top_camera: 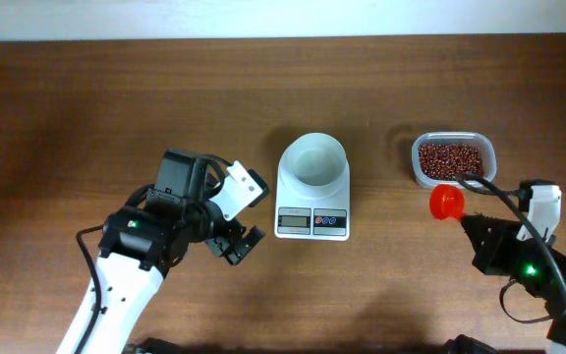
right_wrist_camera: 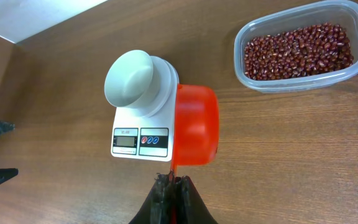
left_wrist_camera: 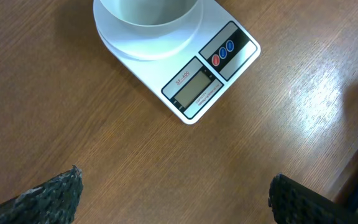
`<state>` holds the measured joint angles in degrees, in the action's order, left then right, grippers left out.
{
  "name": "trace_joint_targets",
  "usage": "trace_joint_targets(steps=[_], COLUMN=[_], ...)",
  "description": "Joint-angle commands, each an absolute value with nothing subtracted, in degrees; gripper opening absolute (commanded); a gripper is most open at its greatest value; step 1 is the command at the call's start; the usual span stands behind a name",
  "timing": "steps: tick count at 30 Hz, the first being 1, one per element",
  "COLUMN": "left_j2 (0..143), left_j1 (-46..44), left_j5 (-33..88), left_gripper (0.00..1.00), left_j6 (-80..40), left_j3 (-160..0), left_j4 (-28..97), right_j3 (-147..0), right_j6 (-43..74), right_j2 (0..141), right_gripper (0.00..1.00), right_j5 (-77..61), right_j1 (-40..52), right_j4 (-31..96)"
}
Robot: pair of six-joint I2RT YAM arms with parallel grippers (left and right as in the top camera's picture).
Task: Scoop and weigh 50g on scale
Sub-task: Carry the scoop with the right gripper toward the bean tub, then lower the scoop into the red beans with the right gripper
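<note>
Scale (top_camera: 312, 187) sits on table (top_camera: 116, 98), wood showing around every edge.

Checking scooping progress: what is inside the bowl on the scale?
Overhead, the bowl on the scale shows only its bare white inside: it is empty. Nothing covers its opening; the scale's top beneath it is hidden by the bowl.

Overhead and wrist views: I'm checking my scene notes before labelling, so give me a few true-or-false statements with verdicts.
1. The tub of beans stands on the right arm's side of the scale. True.
2. The bowl on the scale holds beans. False: it is empty.
3. The right gripper has its jaws shut on the red scoop. True.
4. The left gripper has its jaws shut. False: they stand wide open, holding nothing.
</note>
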<state>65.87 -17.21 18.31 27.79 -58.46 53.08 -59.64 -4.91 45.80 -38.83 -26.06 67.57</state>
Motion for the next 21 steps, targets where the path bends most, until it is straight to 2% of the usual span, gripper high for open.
trace_joint_targets(steps=[1, 10, 12, 16, 21], left_j2=[65.89, 65.89, 65.89, 65.89, 65.89], left_j1=[-16.97, -16.97, -16.97, -16.97, -16.97], left_j5=[17.96, 16.69, 16.69, 16.69, 16.69], left_gripper=[0.99, 0.99, 0.99, 0.99, 0.99], left_j6=[29.23, 29.23, 29.23, 29.23, 29.26], left_j3=[-59.46, -59.46, -59.46, -59.46, -59.46], left_j4=[53.23, 53.65, 53.65, 53.65, 53.65], right_j3=[-60.66, -60.66, -60.66, -60.66, -60.66], right_j6=[-5.58, -5.56, -4.93, 3.68, 3.88], right_j2=[45.63, 45.65, 45.65, 45.65, 45.63], right_gripper=[0.04, 0.04, 0.04, 0.04, 0.04], right_j5=[-39.42, -39.46, -42.24, -45.12, -54.24], right_j1=[-26.22, -26.22, -26.22, -26.22, -26.22], right_j4=[68.2, 68.18, 68.18, 67.57, 70.61])
